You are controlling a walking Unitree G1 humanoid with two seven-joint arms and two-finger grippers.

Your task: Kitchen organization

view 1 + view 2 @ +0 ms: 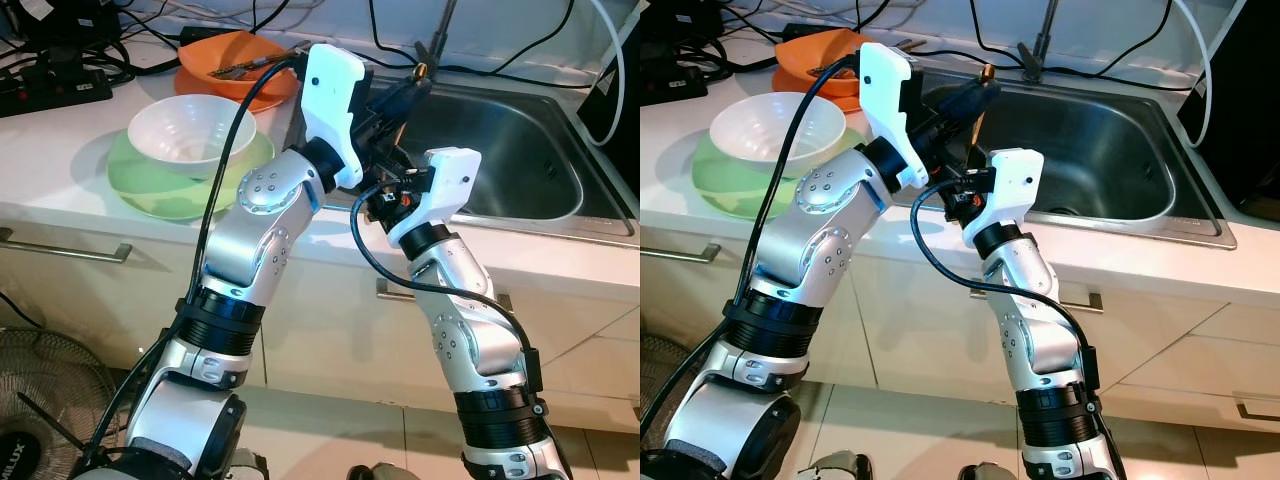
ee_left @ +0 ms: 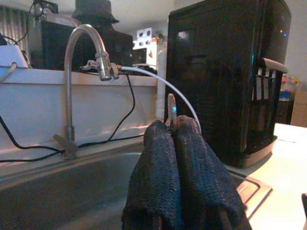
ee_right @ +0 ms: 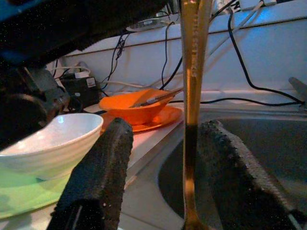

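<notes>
Your left end effector (image 2: 175, 158) is raised over the near-left corner of the steel sink (image 1: 500, 150), its two black fingers (image 2: 153, 187) clenched together on a slender gold utensil (image 3: 193, 96). The tip of the utensil shows just past the fingertips in the left wrist view; its long handle hangs down from them. Which kind of utensil it is cannot be told.

Your right end effector (image 3: 165, 163) sits directly below and just beside the left one, at the sink's front rim. Its fingers (image 3: 103, 172) are spread apart, and the gold handle hangs in the gap between them, nearer one finger; contact cannot be told.

On the worktop (image 1: 60, 150) to the left of both end effectors stands a white bowl (image 1: 190, 135) on a green plate (image 1: 150, 185). Beyond it, an orange bowl (image 1: 235, 65) rests on an orange plate and holds cutlery. The faucet (image 2: 76, 67) rises behind the sink, a black appliance (image 2: 225, 72) beside it.
</notes>
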